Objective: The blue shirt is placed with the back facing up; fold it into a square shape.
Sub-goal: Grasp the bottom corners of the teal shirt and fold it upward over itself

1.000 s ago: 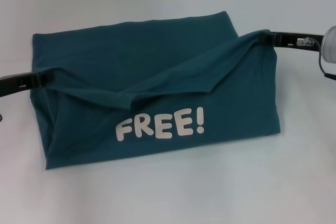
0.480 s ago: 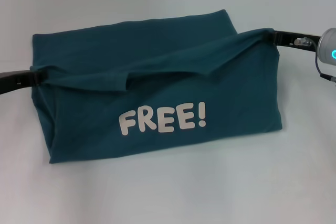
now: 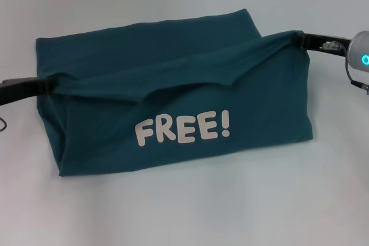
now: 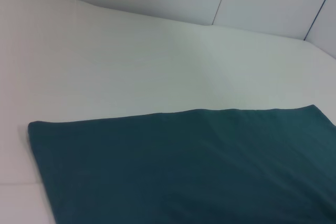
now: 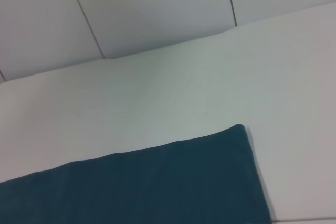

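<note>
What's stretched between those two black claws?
In the head view, the lifted edge of the blue shirt spans from the left gripper to the right gripper.

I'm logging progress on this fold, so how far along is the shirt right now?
Sleeves no longer stick out: the blue shirt is already a long rectangle on the white table. In hand: the left gripper and right gripper each pinch an end of a raised layer, with the FREE! print showing below. Left: laying that layer flat into a square.
</note>
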Robot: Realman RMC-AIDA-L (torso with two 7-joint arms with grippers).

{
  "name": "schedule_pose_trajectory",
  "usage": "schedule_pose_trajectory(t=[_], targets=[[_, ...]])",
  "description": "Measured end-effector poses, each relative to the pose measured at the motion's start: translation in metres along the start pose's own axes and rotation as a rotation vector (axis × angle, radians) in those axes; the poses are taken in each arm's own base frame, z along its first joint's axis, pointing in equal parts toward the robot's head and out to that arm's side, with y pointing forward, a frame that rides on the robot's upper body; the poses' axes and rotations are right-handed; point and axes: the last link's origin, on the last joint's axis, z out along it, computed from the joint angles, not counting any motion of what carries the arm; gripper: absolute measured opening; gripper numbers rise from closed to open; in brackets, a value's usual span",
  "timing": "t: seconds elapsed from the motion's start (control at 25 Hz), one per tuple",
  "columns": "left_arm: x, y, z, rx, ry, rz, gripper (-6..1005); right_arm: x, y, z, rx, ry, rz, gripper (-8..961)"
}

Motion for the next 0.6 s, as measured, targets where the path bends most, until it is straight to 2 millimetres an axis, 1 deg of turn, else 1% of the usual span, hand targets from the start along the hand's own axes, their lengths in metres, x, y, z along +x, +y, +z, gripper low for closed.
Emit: schedule_pose_trajectory(t=[0.2, 0.6], targets=[[0.004, 0.008, 0.007, -0.015, 0.003, 0.032, 13, -0.001, 0.004, 0.003, 0.001, -0.002, -0.007, 67], [0.009, 0.016, 0.018, 0.009, 0.006, 0.071, 13, 0.0, 0.005, 0.006, 0.013, -0.006, -0.004, 66]])
